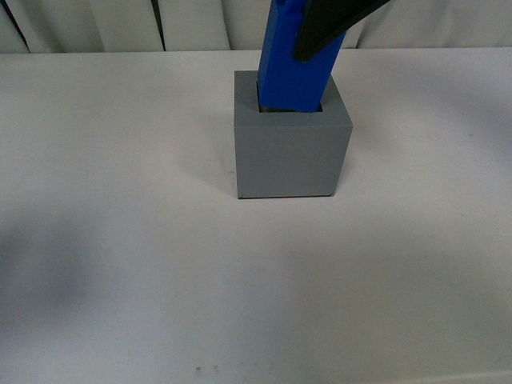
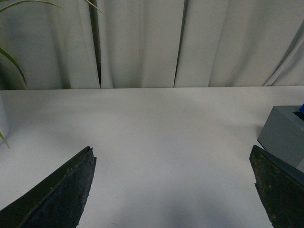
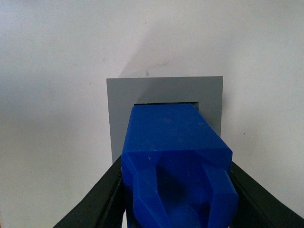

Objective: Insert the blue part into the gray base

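One blue part (image 1: 286, 72) and one gray base (image 1: 292, 156) are sitting on the white tabletop (image 1: 120, 256), the base standing near the far middle of it. The blue part is standing with its lower end inside the square recess in the top of the base, most of its length still rising above the rim and leaning slightly. Two pincers are showing in all. The right pincer (image 3: 176, 180) is clamping the blue part from both sides near its looped top, one black finger (image 3: 107, 199) pressing against each flank. In the front view only one of those fingers is showing, crossing the block from the upper right, and the frame edge is cutting off the top of the blue part. The left pincer (image 2: 172, 156) is hanging over bare tabletop beside the base with its two dark fingers spread wide apart and nothing between them. Its camera is catching only a corner of the base at the picture's edge, with a sliver of blue above it. Pale curtains (image 2: 142, 42) are hanging behind the tabletop, and a few green plant leaves (image 2: 14, 64) are poking in, their stem out of view.
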Available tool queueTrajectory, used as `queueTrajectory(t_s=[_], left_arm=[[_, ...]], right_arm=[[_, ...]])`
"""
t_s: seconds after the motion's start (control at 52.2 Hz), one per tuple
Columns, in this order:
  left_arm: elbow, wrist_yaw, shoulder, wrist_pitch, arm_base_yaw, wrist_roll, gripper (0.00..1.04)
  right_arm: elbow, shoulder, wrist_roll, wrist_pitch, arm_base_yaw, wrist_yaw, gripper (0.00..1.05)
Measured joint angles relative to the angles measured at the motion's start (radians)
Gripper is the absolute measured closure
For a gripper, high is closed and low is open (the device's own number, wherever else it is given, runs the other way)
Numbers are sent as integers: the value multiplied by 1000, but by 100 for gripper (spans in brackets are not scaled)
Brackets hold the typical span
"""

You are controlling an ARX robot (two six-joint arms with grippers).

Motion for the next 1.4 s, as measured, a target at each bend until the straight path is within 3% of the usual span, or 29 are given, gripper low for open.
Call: queueTrajectory(t_s=[0.843,1.15,1.399], left_arm=[[0,0,0,0,0,0,6],[0,0,0,0,0,0,6],[0,0,0,0,0,0,6]], right_arm=[[-88,-25,-3,52,-18,33,57],[-58,-26,18,38,-21,-28,7],[-31,-79,27,31,-63,-134,7]])
